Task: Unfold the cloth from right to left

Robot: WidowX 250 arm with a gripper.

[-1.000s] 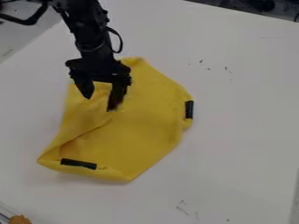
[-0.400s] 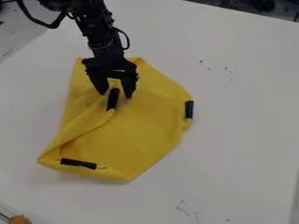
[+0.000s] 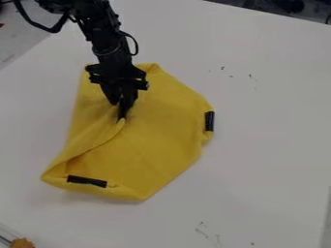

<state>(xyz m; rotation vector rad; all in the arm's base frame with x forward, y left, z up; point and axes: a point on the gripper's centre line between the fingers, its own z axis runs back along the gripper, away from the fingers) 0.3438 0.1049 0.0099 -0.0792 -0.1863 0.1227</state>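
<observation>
White tabletop (image 3: 265, 131) lies beneath the yellow cloth (image 3: 155, 145) the gripper (image 3: 121, 105) pinches.

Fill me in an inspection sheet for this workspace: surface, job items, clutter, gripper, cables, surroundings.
Surface: white table, small dark marks towards the near edge.
Job items: yellow cloth, partly folded, with a diagonal fold across its left part; black strip at its right edge, another strip at its lower left.
Clutter: orange-brown object at the lower-left corner, cut off by the view's edge.
Gripper: over the cloth's upper left part, jaws closed on the folded-over corner.
Cables: black cable looping out beside the arm.
Surroundings: grey area beyond the table at upper left; dark items at upper right.
</observation>
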